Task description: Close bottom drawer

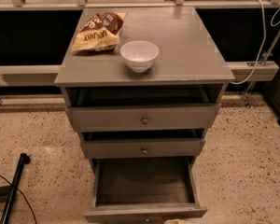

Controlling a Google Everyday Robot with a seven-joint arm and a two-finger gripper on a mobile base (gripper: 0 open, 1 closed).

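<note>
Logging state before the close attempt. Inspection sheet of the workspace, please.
Surface: grey cabinet top, carrying two items.
Job's things: bottom drawer is pulled far out, and nothing is seen in its box. The two drawers above it stand slightly out.
Clutter: white bowl with a snack bag behind it to the left.
Gripper: gripper shows only as a pale sliver at the bottom edge, by the bottom drawer's front.
Cables: white cable on the right, black cable on the floor to the left.
Surroundings: speckled floor, with a black pole lying on the left.

Grey bottom drawer point(144, 183); cream gripper point(173, 222) at lower edge.
</note>
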